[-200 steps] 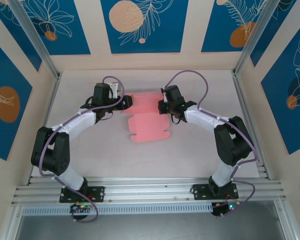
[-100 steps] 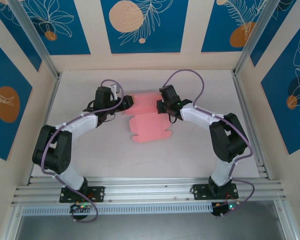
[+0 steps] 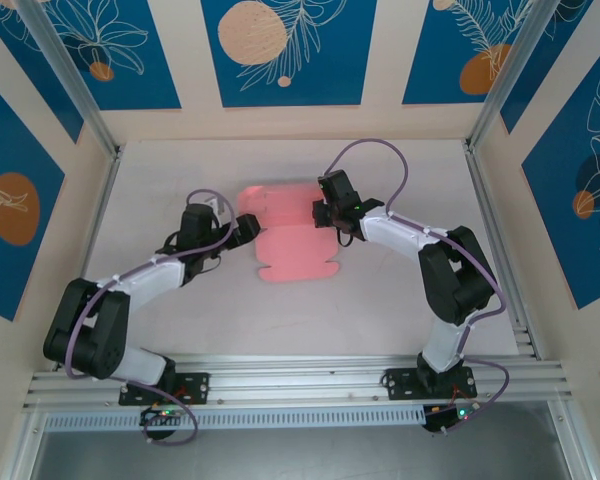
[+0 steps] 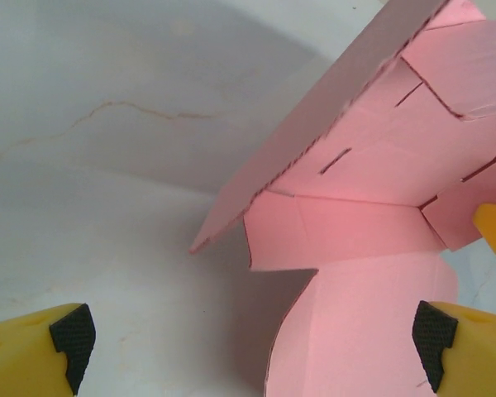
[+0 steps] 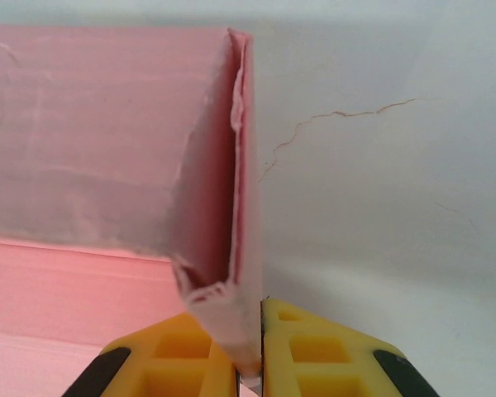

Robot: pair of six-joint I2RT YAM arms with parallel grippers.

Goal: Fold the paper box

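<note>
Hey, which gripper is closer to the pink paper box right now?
Right. The right gripper is shut on a raised flap of the paper box; the left gripper hangs open at its left edge, gripping nothing.

Box [image 3: 292, 240] sits mid-table [image 3: 380, 300], left gripper [image 3: 247, 228] just to its left, right gripper [image 3: 318, 213] on its far-right edge.

The paper box [image 3: 292, 250] is pink, fingers [image 4: 25, 360] yellow with black pads [image 4: 73, 329], table [image 3: 380, 300] white
</note>
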